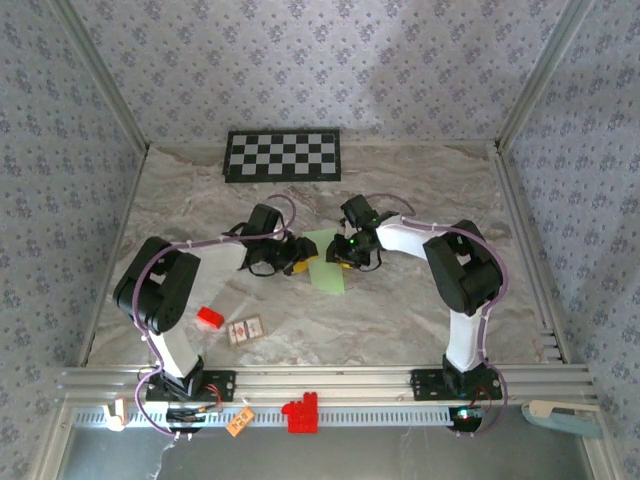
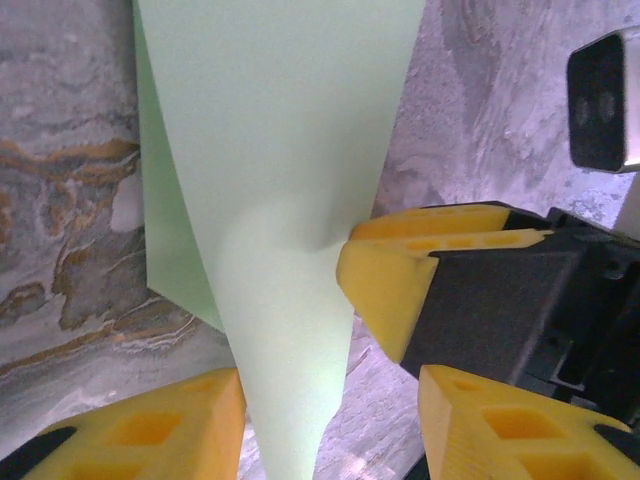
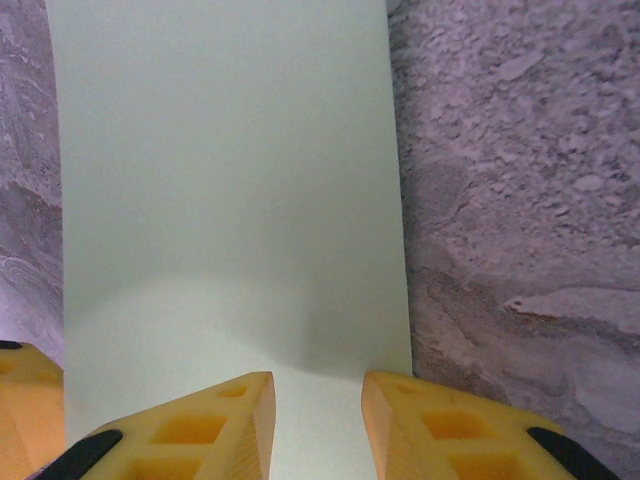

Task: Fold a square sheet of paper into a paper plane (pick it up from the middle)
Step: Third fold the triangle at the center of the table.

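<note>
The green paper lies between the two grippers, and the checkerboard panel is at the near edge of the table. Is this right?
No. The top external view shows the checkerboard panel at the far edge. The green paper does lie between the left gripper and the right gripper.

Pale green paper (image 3: 225, 180) on marbled table (image 3: 520, 200), right end effector (image 3: 318, 392), jaws apart

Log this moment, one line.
paper: pale green, folded to a point | left gripper: open, straddling tip | right gripper: on paper
</note>
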You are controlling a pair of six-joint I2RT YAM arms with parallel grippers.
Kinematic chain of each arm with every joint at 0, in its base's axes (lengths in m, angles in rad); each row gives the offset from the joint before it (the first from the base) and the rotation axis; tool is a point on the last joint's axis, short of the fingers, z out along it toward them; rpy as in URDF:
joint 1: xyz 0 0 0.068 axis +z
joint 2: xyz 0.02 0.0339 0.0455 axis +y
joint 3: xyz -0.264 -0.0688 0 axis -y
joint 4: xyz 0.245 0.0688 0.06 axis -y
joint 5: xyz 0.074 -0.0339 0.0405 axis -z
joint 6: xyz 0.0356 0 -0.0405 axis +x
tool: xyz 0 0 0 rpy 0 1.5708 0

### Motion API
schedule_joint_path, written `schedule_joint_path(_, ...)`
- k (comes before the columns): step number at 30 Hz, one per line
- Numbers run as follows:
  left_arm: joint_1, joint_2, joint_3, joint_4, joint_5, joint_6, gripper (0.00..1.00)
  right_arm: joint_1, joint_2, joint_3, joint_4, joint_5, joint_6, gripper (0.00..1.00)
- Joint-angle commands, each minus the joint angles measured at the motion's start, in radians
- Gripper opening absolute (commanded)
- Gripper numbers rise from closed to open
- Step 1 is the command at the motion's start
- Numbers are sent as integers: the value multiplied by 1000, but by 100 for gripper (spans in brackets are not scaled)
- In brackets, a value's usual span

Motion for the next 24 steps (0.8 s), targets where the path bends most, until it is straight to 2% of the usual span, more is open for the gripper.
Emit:
schedule_joint_path(1,7,26,5,36,42,20,47,0,61,-22,-41,28,15,33)
schedule_joint_path(10,9,54,-2,26,43,-14,37,-1,29,-27,-11,16,10,35)
schedule_joint_path(16,9,56,-12,28,31,-46,24,-2,-39,-30,40,14,-11,42)
schedule_joint_path(21,12,55,-9,29,28,-62,5,0,-123,-39,48,51,-154,50)
schedule_joint_path(24,15,49,-8,25,23,-73,1,3,-193,-81,74,96,-235,57)
